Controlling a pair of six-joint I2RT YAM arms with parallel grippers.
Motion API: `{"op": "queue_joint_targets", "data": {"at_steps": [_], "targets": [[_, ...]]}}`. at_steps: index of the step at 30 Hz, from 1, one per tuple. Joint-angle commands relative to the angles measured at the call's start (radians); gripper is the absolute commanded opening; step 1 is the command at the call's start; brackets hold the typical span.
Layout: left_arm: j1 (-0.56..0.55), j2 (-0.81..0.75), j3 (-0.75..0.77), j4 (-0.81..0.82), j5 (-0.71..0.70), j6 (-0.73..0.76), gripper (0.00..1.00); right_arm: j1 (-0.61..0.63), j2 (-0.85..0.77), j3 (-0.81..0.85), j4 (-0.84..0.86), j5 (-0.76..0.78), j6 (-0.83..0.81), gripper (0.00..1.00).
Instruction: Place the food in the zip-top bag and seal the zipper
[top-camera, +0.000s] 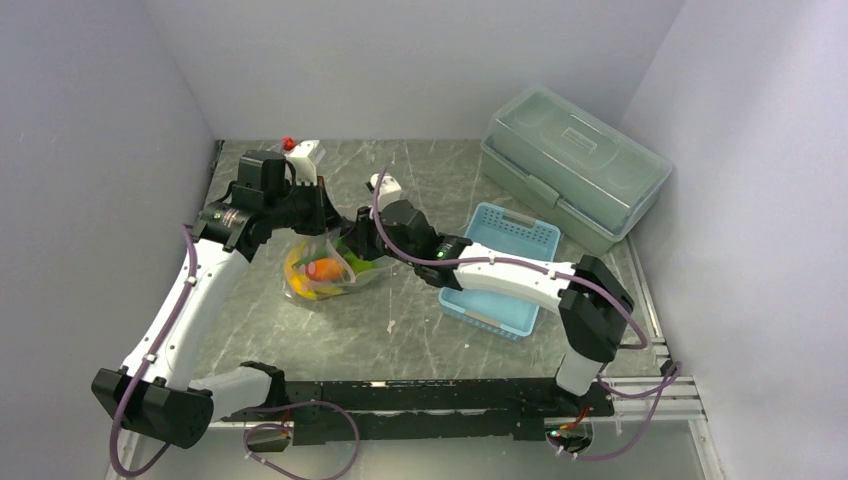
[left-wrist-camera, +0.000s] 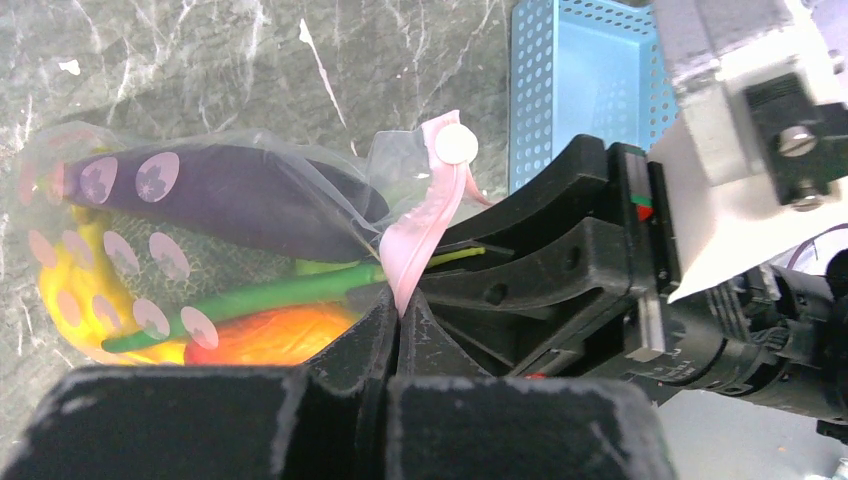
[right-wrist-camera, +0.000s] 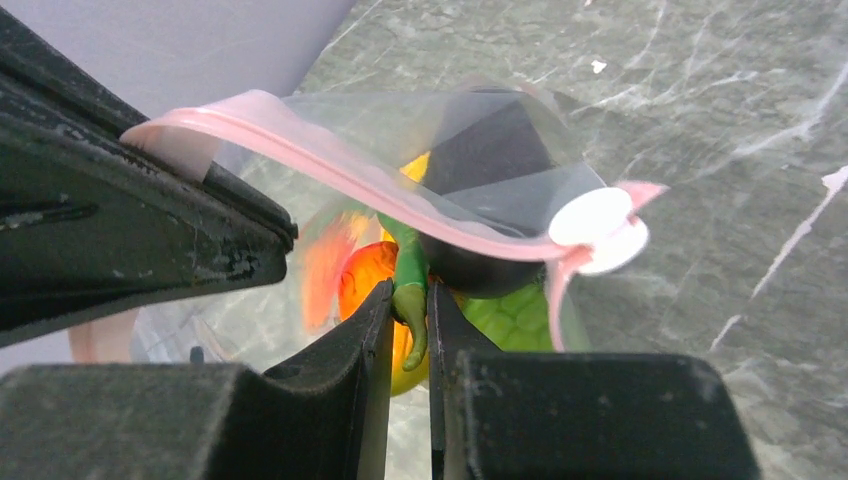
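Note:
The zip-top bag lies on the table between both arms, holding the purple eggplant, yellow bananas, orange-red piece and lime-green fruit. My left gripper is shut on the pink zipper and holds the mouth edge up; it shows in the top view. My right gripper is at the bag's mouth, shut on the end of the thin long green vegetable, which runs into the bag. The zipper arches over the right fingers. The melon is mostly hidden.
A light blue basket sits right of the bag, under my right forearm, and shows in the left wrist view. A grey-green lidded box stands at the back right.

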Motion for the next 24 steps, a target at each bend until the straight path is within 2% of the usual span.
{"op": "queue_joint_targets", "data": {"at_steps": [1,12,19,24], "targets": [[0.003,-0.017,0.002,0.043,0.03,-0.006,0.0,0.013,0.034,0.068,0.049,-0.009,0.015,0.0],[0.003,-0.018,0.002,0.043,0.032,-0.006,0.0,0.021,0.119,0.105,0.057,-0.051,0.039,0.0],[0.003,-0.019,0.001,0.043,0.025,-0.006,0.0,0.021,0.092,0.079,0.06,-0.048,0.032,0.0],[0.003,-0.017,0.001,0.043,0.025,-0.006,0.0,0.021,0.024,0.053,0.046,-0.024,0.011,0.24]]}}
